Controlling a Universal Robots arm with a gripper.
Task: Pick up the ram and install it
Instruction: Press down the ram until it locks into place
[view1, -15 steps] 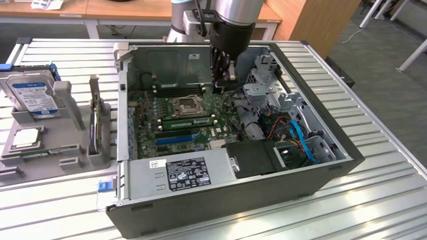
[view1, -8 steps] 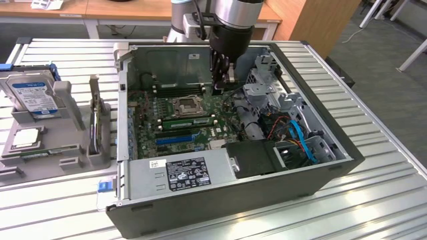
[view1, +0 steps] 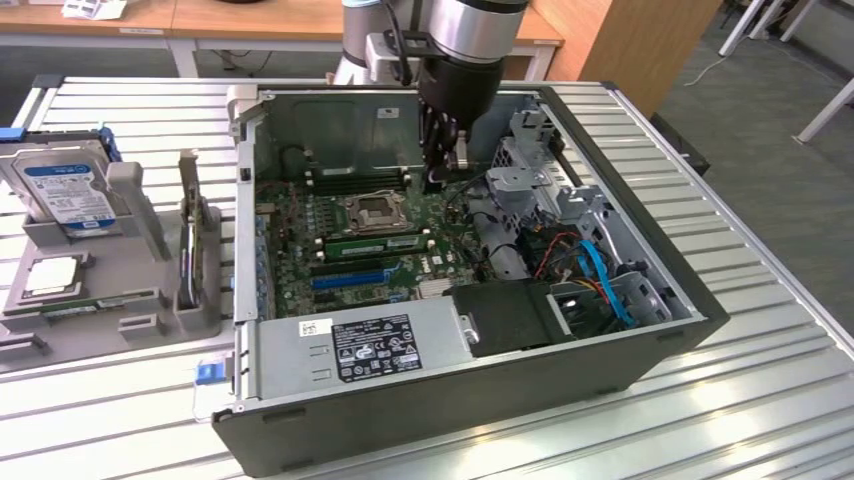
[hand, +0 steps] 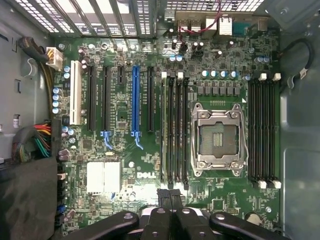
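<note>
my pincer (view1: 447, 165) hung inside the open computer case (view1: 667, 300), low over the motherboard (view1: 300, 225). its two dark fingertips (hand: 171, 196) were pressed together with nothing between them.

in the exterior view the ram (view1: 378, 241) was a thin green stick standing on edge in a slot, just beside the empty processor socket (view1: 370, 210), at six o'clock from it. from my pincer it lay at about seven o'clock, near but apart from my fingers. through the wrist view i took it for the pale green strip (hand: 164, 130) in the outermost of the long slots beside the socket (hand: 219, 137), though i could not tell whether its end clips were closed.

the power supply (view1: 360, 345) sat at six o'clock from the ram, and blue cables (view1: 601, 280) lay at three o'clock. out on the slatted table (view1: 747, 400), at nine o'clock from the case, a grey holder (view1: 134, 325) carried the hard drive (view1: 67, 190) with its blue label and the square silver processor chip (view1: 54, 275).
</note>
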